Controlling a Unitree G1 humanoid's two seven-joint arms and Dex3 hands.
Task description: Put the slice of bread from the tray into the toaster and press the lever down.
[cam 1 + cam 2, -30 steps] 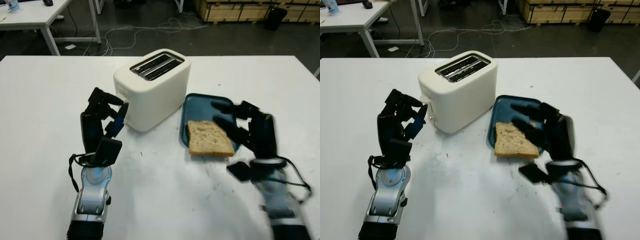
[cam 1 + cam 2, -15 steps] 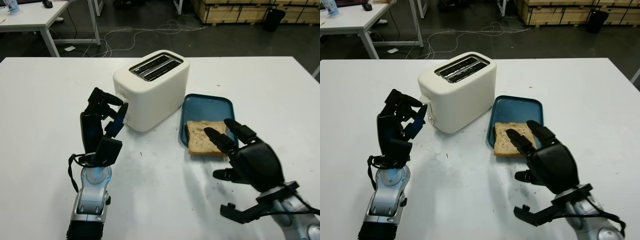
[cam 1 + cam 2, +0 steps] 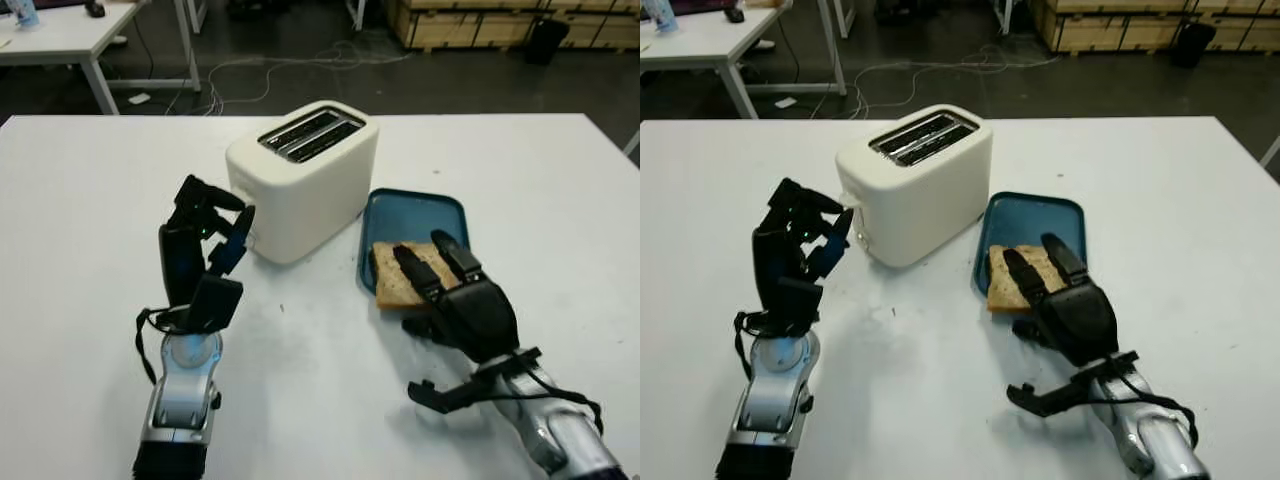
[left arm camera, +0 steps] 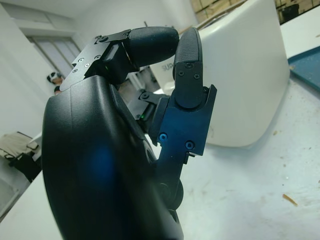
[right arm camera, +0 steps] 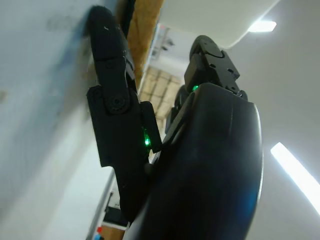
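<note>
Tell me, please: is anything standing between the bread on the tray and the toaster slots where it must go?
Nothing visible does. The bread lies on the blue tray, under the right hand, beside the toaster. Its slots look empty. The left hand stands on the other side.

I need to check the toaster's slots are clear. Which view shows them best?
The left eye view: the toaster shows both top slots from above. The right eye view matches it; the left wrist view shows just its side wall.
</note>
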